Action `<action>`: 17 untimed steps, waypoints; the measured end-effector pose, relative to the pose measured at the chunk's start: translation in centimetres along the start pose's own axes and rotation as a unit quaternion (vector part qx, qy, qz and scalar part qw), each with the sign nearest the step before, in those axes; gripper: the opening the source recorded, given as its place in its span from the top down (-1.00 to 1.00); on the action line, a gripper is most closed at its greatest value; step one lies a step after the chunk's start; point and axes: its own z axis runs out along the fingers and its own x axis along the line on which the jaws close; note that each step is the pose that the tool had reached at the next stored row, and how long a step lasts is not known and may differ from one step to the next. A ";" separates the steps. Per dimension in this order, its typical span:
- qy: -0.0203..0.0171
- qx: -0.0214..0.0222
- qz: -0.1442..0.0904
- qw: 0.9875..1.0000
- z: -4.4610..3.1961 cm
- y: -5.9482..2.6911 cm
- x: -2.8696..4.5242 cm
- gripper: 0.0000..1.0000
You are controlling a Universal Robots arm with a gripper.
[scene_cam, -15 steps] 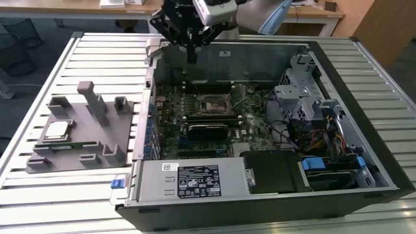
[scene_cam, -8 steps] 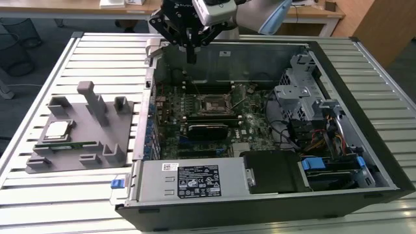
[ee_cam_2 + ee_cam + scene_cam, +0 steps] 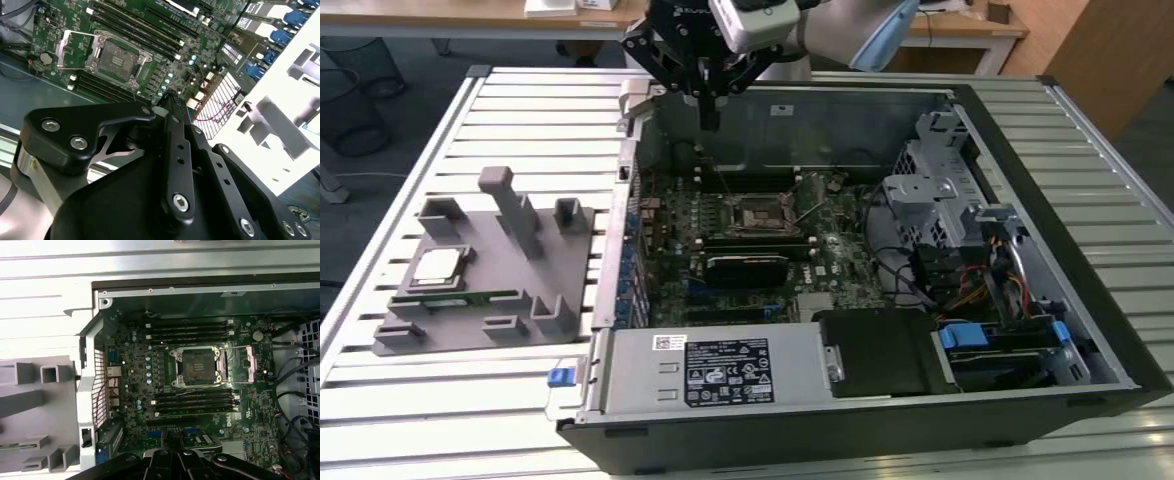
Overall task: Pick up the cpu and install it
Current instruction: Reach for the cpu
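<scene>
Exterior view: open computer case (image 3: 881,440) lying on its side on a slatted metal surface (image 3: 440,410), motherboard (image 3: 841,255) facing up. Item one, end effector (image 3: 708,120): black, fingers pressed together with nothing between them, hanging above the board near the case's far wall, well apart from the chip. Item two, cpu (image 3: 438,267): silver-topped square, flat on a grey holder (image 3: 480,325) outside the case on the exterior view's left, untouched; thin green memory stick (image 3: 464,296) just beside it on the same holder. Item three, socket (image 3: 754,214): mid-board, empty, between banks of memory slots; socket (image 3: 196,365) in the first wrist view with retaining frame (image 3: 248,361) swung aside and contact field exposed; same state of socket (image 3: 112,59) in the second wrist view. Step in hand, by judgement: approach to pick-up, with no grasp made and nothing installed. Requirements of the pick-up, by judgement: travel across to the holder, fingers parted wide enough to straddle the chip's thin edges, level descent, light squeeze. Hazards, by judgement: tilt on lifting; confusion with the neighbouring stick; bent contacts from a skewed seating.
</scene>
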 end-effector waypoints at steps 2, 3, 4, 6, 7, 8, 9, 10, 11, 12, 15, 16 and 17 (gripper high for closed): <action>0.000 0.000 0.000 1.000 0.00 -0.01 0.09 0.79; 0.000 0.000 0.000 1.000 0.00 -0.01 0.13 0.79; 0.000 0.000 0.000 1.000 0.00 -0.01 0.17 0.79; 0.000 0.000 0.000 1.000 -0.01 -0.02 0.26 0.79; 0.000 0.000 0.000 1.000 -0.01 -0.02 0.30 0.79; 0.000 0.000 0.000 1.000 -0.01 -0.02 0.33 0.79; 0.000 0.000 0.000 1.000 -0.01 -0.03 0.36 0.79; 0.000 0.000 0.000 1.000 -0.01 -0.03 0.39 0.79; 0.000 0.000 0.000 1.000 -0.01 -0.03 0.42 0.79; 0.000 0.000 0.000 1.000 -0.01 -0.04 0.46 0.79; 0.000 0.000 0.000 1.000 -0.01 -0.04 0.57 0.79; 0.000 0.000 0.000 1.000 -0.01 -0.05 0.60 0.79; 0.000 0.000 0.000 1.000 -0.01 -0.05 0.63 0.79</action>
